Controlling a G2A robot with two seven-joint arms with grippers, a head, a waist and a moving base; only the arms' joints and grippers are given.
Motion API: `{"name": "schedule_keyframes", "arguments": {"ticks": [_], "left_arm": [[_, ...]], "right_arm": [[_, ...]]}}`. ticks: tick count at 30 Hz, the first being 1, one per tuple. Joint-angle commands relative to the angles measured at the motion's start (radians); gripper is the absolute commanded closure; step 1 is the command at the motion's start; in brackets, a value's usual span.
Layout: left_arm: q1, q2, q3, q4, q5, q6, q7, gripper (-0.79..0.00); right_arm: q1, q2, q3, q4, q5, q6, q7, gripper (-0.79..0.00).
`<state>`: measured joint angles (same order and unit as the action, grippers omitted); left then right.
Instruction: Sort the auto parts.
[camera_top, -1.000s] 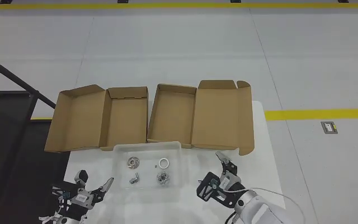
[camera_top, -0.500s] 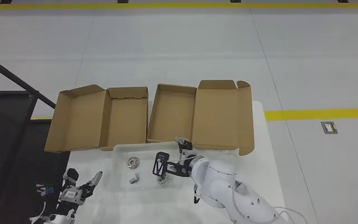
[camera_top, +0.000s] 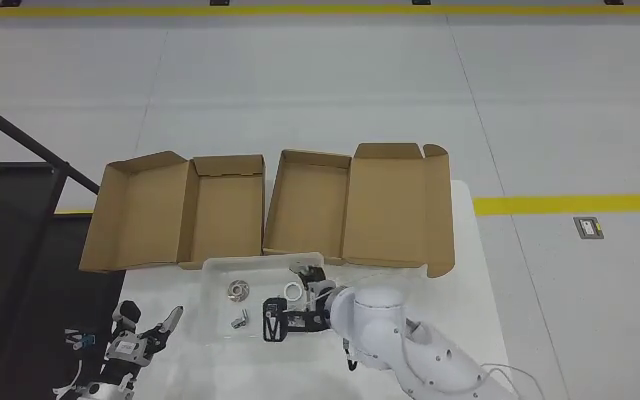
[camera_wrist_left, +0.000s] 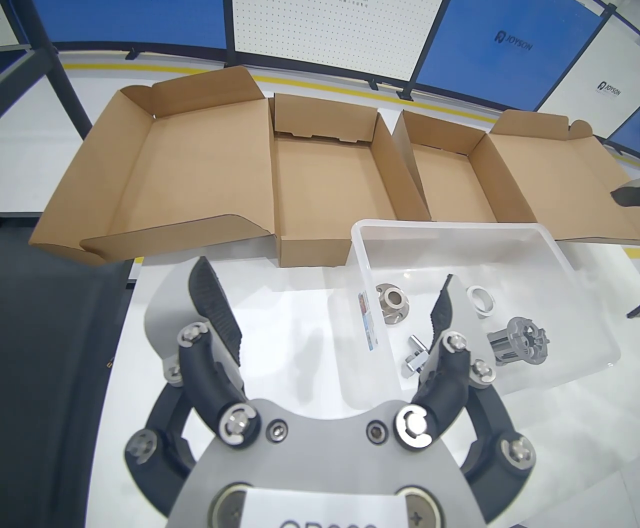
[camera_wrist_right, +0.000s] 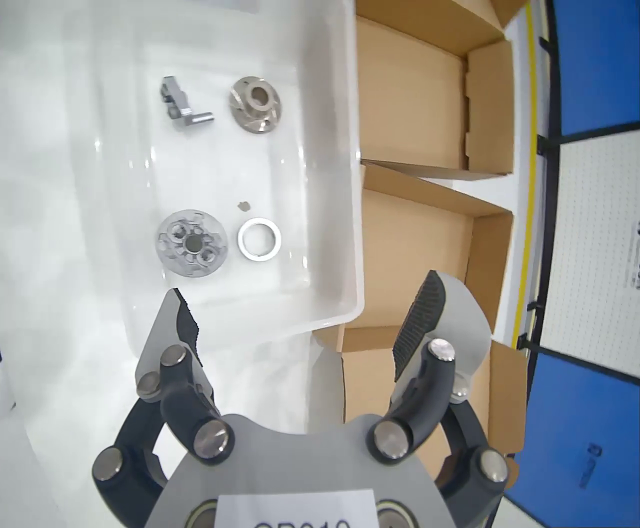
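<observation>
Right claw (camera_wrist_right: 305, 320): jaws apart, nothing between the pads; it hangs over the right end of the clear plastic tray (camera_wrist_right: 356, 225), pointing toward my left side, and touches none of the parts.

Left claw (camera_wrist_left: 327, 305): jaws apart, nothing held; it hangs high over the left part of the white tabletop (camera_top: 470, 300), beside the tray's left end and apart from it.

All four auto parts lie on the tray floor, none touching another. Toward the left end: flanged hub (camera_wrist_right: 256, 106) on the side nearer the boxes; small L-shaped bracket (camera_wrist_right: 182, 107) on the side nearer me. Toward the right end: plain metal ring (camera_wrist_right: 258, 239) on the box side; toothed round disc (camera_wrist_right: 191, 243) just beside it on the near side. A tiny dark chip (camera_wrist_right: 243, 205) lies close to the ring; I cannot tell what it is.

Behind the tray stand two cardboard boxes side by side, lids folded open; left box (camera_top: 225, 210) has its lid spread to the left; right box (camera_top: 308, 205) has its lid spread to the right. The tray's far edge sits just in front of both box fronts; contact I cannot tell.
</observation>
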<state>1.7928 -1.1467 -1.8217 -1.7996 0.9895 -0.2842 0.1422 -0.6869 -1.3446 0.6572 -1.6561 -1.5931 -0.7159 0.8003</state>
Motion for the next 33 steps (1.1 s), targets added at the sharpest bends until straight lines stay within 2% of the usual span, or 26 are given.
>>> {"name": "schedule_keyframes", "arguments": {"ticks": [1, 7, 14, 19, 23, 28, 33], "left_arm": [[0.000, 0.000, 0.000, 0.000, 0.000, 0.000, 0.000, -0.785], [0.000, 0.000, 0.000, 0.000, 0.000, 0.000, 0.000, -0.785], [0.000, 0.000, 0.000, 0.000, 0.000, 0.000, 0.000, -0.785], [0.000, 0.000, 0.000, 0.000, 0.000, 0.000, 0.000, -0.785], [0.000, 0.000, 0.000, 0.000, 0.000, 0.000, 0.000, -0.785], [0.000, 0.000, 0.000, 0.000, 0.000, 0.000, 0.000, -0.785], [0.000, 0.000, 0.000, 0.000, 0.000, 0.000, 0.000, -0.785]], "right_arm": [[0.063, -0.023, -0.028, 0.065, 0.061, -0.035, 0.021, -0.785], [0.214, -0.091, -0.114, 0.278, 0.162, -0.116, -0.019, -0.785], [0.299, -0.152, -0.207, 0.448, 0.130, -0.172, -0.110, -0.785], [0.324, -0.179, -0.264, 0.511, 0.064, -0.236, -0.201, -0.785], [0.333, -0.200, -0.295, 0.563, 0.025, -0.249, -0.235, -0.785], [0.337, -0.238, -0.319, 0.633, 0.024, -0.220, -0.201, -0.785], [0.354, -0.282, -0.341, 0.698, 0.037, -0.235, -0.185, -0.785]]}}
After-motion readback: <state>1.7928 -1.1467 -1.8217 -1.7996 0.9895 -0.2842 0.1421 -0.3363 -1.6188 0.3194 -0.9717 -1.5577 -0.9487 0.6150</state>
